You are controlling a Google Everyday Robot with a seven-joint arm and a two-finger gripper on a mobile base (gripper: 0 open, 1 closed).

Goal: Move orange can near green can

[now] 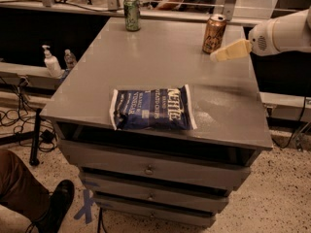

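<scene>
Progress first: the orange can [214, 33] stands upright in the upper right of the frame, near the far right corner of the grey table [160, 67]. The green can [131, 13] stands upright near the far left corner, at upper centre-left. The 2 cans are well apart, with bare tabletop between them, so by my reckoning the job is at its start: the orange can has not been gripped, and the grasp, the carry to the left and the set-down beside the green can are all left to do.

The gripper [218, 55] is a pale wedge just below and right of the orange can's base, close to it and seemingly not touching. It points left and slightly downward toward the can. I cannot tell from where I stand whether it is apart or together, but it holds nothing. Behind it the white arm [282, 33] reaches in from the right edge of the frame, roughly level, above the table's right side.

Nearer the front edge, at centre frame, lies 1 blue chip bag [153, 108], flat and well clear of both cans. A soap dispenser [50, 62] sits on a ledge at the left.
</scene>
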